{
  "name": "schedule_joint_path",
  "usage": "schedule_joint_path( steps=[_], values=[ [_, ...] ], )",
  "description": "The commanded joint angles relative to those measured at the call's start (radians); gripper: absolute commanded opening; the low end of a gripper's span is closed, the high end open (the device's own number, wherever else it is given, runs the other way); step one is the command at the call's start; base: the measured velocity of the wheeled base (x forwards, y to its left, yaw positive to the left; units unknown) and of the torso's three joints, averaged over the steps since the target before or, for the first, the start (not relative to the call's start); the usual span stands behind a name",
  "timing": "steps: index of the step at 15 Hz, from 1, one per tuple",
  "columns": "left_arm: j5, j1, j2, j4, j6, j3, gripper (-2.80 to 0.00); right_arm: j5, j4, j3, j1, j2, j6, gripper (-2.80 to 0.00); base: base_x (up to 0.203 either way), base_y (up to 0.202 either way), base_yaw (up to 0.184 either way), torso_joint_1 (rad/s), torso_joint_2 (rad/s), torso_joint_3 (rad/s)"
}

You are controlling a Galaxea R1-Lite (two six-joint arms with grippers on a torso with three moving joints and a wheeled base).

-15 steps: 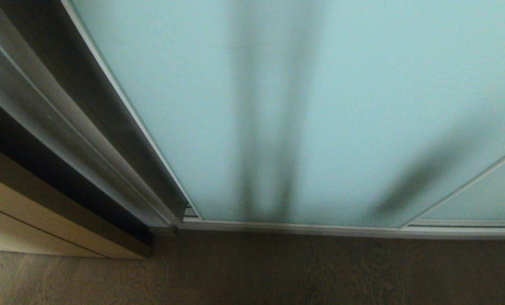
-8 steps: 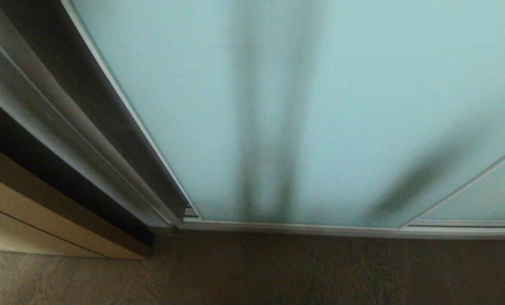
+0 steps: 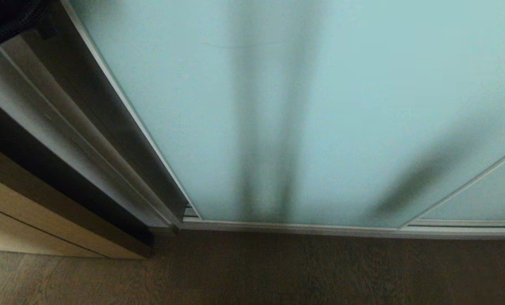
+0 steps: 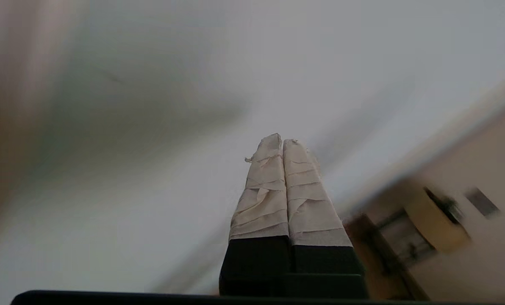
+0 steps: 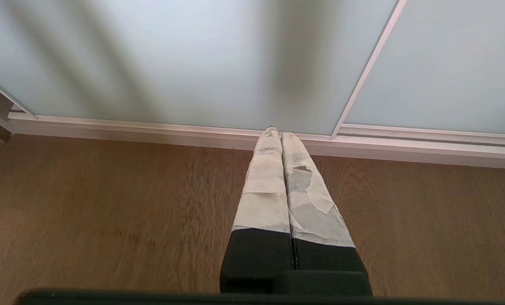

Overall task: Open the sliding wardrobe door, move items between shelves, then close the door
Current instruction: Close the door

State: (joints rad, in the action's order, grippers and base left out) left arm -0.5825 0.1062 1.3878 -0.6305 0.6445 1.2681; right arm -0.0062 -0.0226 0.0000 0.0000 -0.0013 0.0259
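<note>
A home, most likely a bedroom or dressing area; a tall sliding wardrobe door of frosted pale aqua glass in a slim silver metal frame (image 3: pixel 320 106) fills the head view and shows dim dark shapes behind the glass; it runs along a silver floor track (image 3: pixel 345 230); beside it stands a light tan wooden cabinet front (image 3: pixel 19 220); underfoot lies a brown wood-grain plank floor (image 5: pixel 108 220), the sort laid in lived-in rooms.

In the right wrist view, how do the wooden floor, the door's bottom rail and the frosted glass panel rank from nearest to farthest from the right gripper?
From the right gripper:
1. Wooden floor, directly beneath the fingers.
2. Bottom rail, at the fingertips.
3. Frosted glass panel, beyond the rail.
</note>
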Motion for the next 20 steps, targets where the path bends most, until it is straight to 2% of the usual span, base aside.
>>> schedule_joint_path(
  steps=[1,2,5,7,8,12,16,20],
  values=[
    [0.064,0.0,0.062,-0.009,0.001,0.064,-2.8,0.0,0.0,0.0,0.0,0.0,0.0,-2.8,0.0,0.0,0.0,0.0,0.0,0.0],
    [0.105,0.0,0.068,-0.006,-0.004,0.088,-2.8,0.0,0.0,0.0,0.0,-0.001,0.0,-2.8,0.0,0.0,0.0,0.0,0.0,0.0],
    [0.136,-0.001,0.059,0.0,-0.068,0.098,-2.8,0.0,0.0,0.0,0.0,-0.002,0.0,-2.8,0.0,0.0,0.0,0.0,0.0,0.0],
    [0.205,0.0,0.059,0.002,-0.097,0.096,-2.8,0.0,0.0,0.0,0.0,0.0,0.0,-2.8,0.0,0.0,0.0,0.0,0.0,0.0],
    [0.218,0.0,0.06,0.002,-0.11,0.093,-2.8,0.0,0.0,0.0,0.0,0.0,0.0,-2.8,0.0,0.0,0.0,0.0,0.0,0.0],
    [0.257,-0.002,0.025,0.002,-0.12,0.081,-2.8,0.0,0.0,0.0,0.0,0.0,0.0,-2.8,0.0,0.0,0.0,0.0,0.0,0.0],
    [0.274,-0.004,-0.023,0.002,-0.147,0.018,-2.8,0.0,0.0,0.0,0.0,-0.001,0.0,-2.8,0.0,0.0,0.0,0.0,0.0,0.0],
    [0.29,-0.043,-0.057,-0.003,-0.149,-0.033,-2.8,0.0,0.0,0.0,0.0,0.0,0.0,-2.8,0.0,0.0,0.0,0.0,0.0,0.0]
  ],
)
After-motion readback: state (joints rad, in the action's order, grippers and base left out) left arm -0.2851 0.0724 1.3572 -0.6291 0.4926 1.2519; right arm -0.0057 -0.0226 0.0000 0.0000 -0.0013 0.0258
